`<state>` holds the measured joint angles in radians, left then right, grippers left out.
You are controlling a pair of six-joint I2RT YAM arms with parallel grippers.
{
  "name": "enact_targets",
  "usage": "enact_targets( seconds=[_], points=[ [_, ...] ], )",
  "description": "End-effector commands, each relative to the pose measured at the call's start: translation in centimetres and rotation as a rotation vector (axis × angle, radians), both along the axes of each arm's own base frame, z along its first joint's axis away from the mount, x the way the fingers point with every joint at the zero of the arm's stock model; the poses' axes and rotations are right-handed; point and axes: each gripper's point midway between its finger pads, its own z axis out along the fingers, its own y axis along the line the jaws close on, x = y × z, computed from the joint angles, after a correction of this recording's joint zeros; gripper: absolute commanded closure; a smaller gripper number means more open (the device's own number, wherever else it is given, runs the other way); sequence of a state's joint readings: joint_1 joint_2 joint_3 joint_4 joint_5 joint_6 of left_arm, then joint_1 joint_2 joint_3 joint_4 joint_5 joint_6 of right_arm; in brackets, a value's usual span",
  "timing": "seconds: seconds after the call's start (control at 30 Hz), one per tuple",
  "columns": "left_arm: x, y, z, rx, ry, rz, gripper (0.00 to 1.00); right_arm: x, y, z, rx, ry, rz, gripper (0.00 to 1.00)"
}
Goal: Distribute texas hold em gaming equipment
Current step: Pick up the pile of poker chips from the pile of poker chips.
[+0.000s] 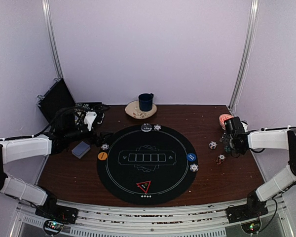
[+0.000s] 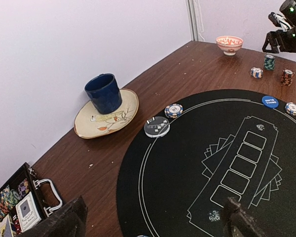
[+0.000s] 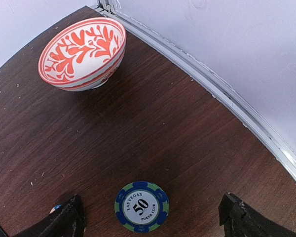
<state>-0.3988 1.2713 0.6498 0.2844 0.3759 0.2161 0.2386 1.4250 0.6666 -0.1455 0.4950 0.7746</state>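
Fingers [image 2: 64, 219] on the left gripper [image 1: 97, 136] are spread wide with nothing between them, hanging by the left rim of the round black mat [image 1: 163, 173]. Behind that arm lies an open case [image 1: 56, 101], and a grey-blue deck of cards [image 1: 81, 149] lies on the wood nearby. On the mat's left edge sits a striped chip [image 1: 105, 146], with an orange disc [image 1: 102, 156] just beside it. Over at the far side a blue mug [image 1: 146, 101] stands on a plate [image 1: 132, 111]. A dark disc [image 1: 146, 127] and a second chip [image 1: 157, 127] sit on the mat's far edge. At the near edge is the red-edged triangle [image 1: 143, 186]. At the right edge a blue disc [image 1: 191, 157] sits beside a third chip [image 1: 194, 167]. Off the mat are a pale chip stack [image 1: 213, 145] and a reddish chip stack [image 1: 220, 158]. The right gripper [image 1: 232, 142] is wide open too. Its fingers [image 3: 64, 219] stand either side of a green-and-blue chip marked 50 [image 3: 141, 206], clear of it. The red-patterned bowl [image 3: 84, 52] sits beyond, near the wall.
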Motion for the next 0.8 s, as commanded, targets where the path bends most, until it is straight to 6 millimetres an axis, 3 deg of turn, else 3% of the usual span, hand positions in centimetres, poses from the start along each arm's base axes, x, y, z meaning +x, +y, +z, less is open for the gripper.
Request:
enact_targets(
  seconds=[0.0, 0.53, 0.77],
  points=[
    [0.1, -0.3, 0.4, -0.030, -0.024, -0.016, 0.02, -0.5, -0.6, -0.7, -0.006, 0.005, -0.025, 0.05],
    [0.0, -0.5, 0.1, -0.041, -0.010, -0.029, 0.02, 0.6, 0.2, -2.6, -0.005, 0.063, 0.024, 0.13],
    [0.0, -0.7, -0.1, -0.042, -0.001, -0.036, 0.02, 0.9, 0.2, -2.5, -0.013, 0.055, 0.025, 0.18]
  ],
)
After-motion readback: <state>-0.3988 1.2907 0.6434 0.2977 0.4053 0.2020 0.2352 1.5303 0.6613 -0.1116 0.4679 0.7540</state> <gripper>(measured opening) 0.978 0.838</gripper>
